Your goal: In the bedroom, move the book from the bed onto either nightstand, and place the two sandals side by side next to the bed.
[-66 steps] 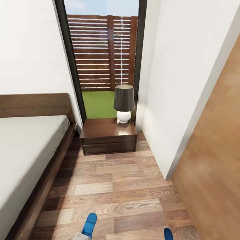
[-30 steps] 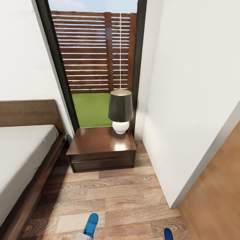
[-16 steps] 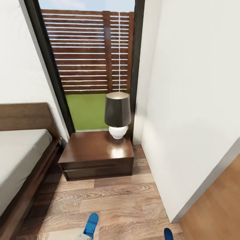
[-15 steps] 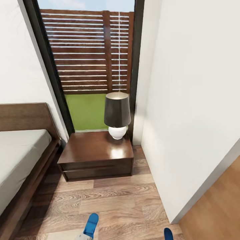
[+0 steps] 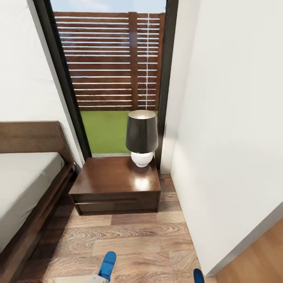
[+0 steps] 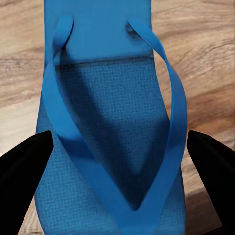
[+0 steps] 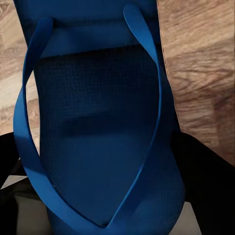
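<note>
Looking down past my arms, I catch just the tips of the two sandals at the lower edge of the head view: the left sandal point(image 5: 107, 265) rising over the wood floor point(image 5: 137, 239), the right sandal point(image 5: 198, 276) a cut-off sliver. My left gripper point(image 6: 117, 156) has the left one between its black fingers point(image 6: 22, 166), which sit at both edges of the sole, so it is closed on it. The sole is bright blue foam with a fine woven grain and thin smooth straps meeting in a V. My right gripper point(image 7: 105, 196) carries the right sandal, darker in shadow; its fingers are mostly hidden behind the sole, only dark shapes showing.

Ahead stands the nightstand point(image 5: 116, 184), glossy dark red-brown with a square top. A lamp point(image 5: 142, 137) with a black shade and round white base sits at its far right corner. The bed point(image 5: 23, 192) lies to the left, cut off, its plain pale mattress in a dark wooden frame. A white wall point(image 5: 232, 137) closes the right side.
</note>
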Motion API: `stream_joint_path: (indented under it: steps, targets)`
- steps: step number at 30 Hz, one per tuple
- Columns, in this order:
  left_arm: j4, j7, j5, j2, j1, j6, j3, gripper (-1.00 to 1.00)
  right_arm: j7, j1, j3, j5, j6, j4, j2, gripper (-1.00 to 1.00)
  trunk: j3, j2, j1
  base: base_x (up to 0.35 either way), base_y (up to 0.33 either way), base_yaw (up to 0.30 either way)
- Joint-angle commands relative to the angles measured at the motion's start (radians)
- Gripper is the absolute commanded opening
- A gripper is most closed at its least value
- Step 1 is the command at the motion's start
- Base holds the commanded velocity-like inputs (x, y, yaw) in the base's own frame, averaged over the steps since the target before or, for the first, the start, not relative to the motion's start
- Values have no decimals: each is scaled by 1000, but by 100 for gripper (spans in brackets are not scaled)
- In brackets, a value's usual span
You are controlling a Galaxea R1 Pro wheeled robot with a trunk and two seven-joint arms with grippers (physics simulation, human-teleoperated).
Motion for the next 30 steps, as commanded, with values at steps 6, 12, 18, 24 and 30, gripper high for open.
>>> stream_joint_path:
  steps: [6,12,18,24,30]
  targets:
    - [1,-2,5,0,-1,-3,-6,-100,2,0,6,-11,7,-2,-1,-100,-1,0,0,58,-87,238]
    - [1,-2,6,0,-1,-3,-6,-100,2,0,6,-11,7,-1,-1,-100,-1,0,0,12,-15,238]
    - [1,-2,6,0,-1,-3,-6,-100,1,0,6,-11,7,0,-1,-100,-1,0,0,1,-1,239]
    - [1,-2,6,0,-1,-3,-6,-100,0,0,6,-11,7,1,-1,-100,-1,0,0,0,0,239]
    - [0,-2,7,1,-1,-3,-4,-100,0,0,6,-11,7,2,-1,-100,-1,0,0,0,0,240]
